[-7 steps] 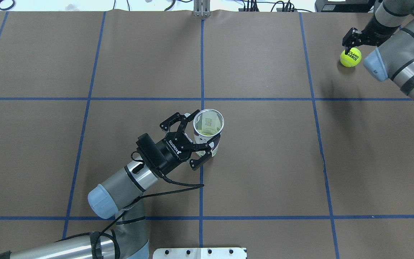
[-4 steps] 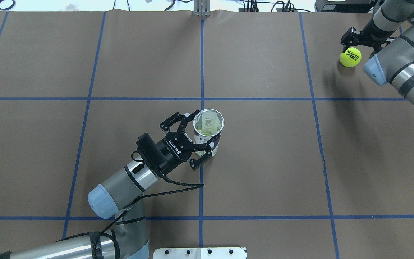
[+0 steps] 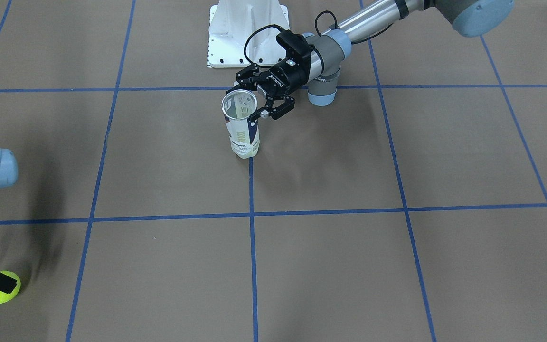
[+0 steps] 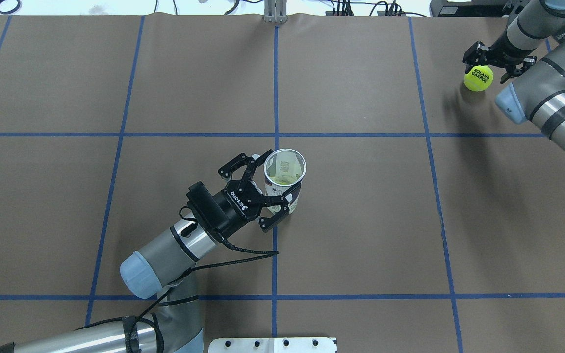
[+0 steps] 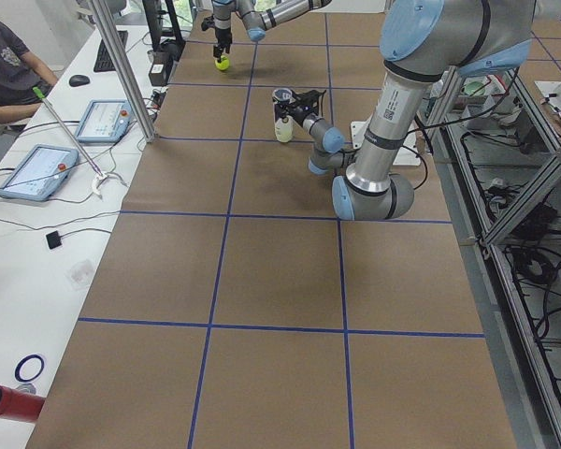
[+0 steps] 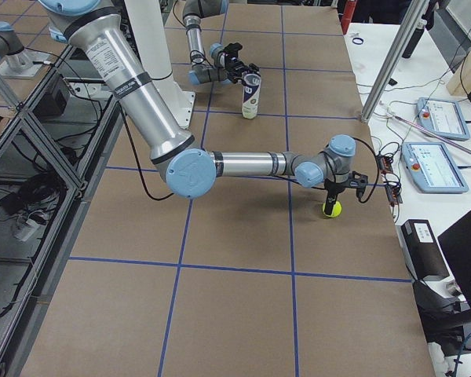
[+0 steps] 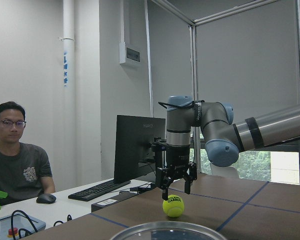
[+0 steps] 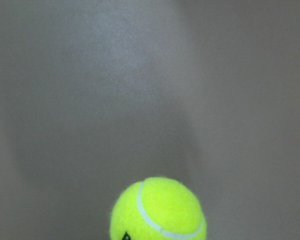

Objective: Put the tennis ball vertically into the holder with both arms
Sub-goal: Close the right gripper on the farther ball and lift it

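Brown paper crossed by blue tape lines (image 4: 275, 83) covers your table (image 4: 361, 220), with the white base plate (image 3: 247, 33) at the robot's edge and a white desk (image 6: 455, 118) with pendants along the far side.

Your holder (image 4: 293, 197) stands upright on the centre line, well away from every edge. The left gripper (image 4: 270, 189) has its fingers closed around the tube just under the silver rim, reaching in from the robot's side.

The tennis ball (image 4: 478, 78) lies near the far right corner, close to the desk edge and well apart from the holder, with about one grid square of paper between them.

The right gripper (image 7: 176, 188) hangs straight down over the ball. From the left wrist view you can see its fingers spread, tips just above the ball's top. That view also shows a seated man (image 7: 15, 165), a monitor (image 7: 137, 147) and a keyboard (image 7: 97, 189) behind it.

The right wrist view gives you only the ball at the lower edge and grey-brown paper, no fingers. Overhead and the left wrist view read the ball's black lettering. A yellow-green tint shows low inside the tube, and you cannot tell what it is.
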`<state>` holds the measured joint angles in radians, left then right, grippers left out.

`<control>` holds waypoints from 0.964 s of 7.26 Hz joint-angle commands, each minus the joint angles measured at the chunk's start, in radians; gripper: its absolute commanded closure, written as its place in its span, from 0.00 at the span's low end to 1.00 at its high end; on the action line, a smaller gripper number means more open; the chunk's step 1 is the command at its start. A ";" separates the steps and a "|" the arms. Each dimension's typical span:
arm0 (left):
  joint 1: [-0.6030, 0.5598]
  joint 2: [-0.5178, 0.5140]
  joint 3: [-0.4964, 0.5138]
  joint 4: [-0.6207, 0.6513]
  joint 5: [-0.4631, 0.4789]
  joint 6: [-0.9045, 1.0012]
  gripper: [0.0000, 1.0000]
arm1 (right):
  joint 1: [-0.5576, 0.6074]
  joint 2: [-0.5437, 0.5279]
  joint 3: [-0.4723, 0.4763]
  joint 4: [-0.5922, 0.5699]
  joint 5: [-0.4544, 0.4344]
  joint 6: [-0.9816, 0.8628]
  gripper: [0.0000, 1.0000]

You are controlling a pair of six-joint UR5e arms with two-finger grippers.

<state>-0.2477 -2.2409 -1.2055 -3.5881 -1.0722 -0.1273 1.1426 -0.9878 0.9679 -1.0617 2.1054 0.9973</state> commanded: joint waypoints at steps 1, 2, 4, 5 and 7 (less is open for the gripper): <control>0.001 0.000 0.000 0.000 0.000 0.000 0.17 | -0.012 0.004 -0.021 0.037 -0.019 0.020 0.00; -0.001 0.000 0.000 0.000 0.000 0.000 0.17 | -0.017 0.005 -0.021 0.036 -0.037 0.020 0.00; -0.001 0.000 0.000 0.000 0.000 0.000 0.17 | -0.023 0.009 -0.029 0.035 -0.044 0.037 0.88; -0.001 0.000 0.000 0.000 0.000 0.000 0.17 | -0.023 0.009 -0.028 0.034 -0.042 0.037 1.00; -0.001 0.001 0.000 0.000 -0.002 0.000 0.17 | 0.002 0.002 0.112 -0.039 0.025 0.085 1.00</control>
<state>-0.2485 -2.2410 -1.2057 -3.5880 -1.0732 -0.1273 1.1286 -0.9806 0.9807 -1.0455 2.0820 1.0464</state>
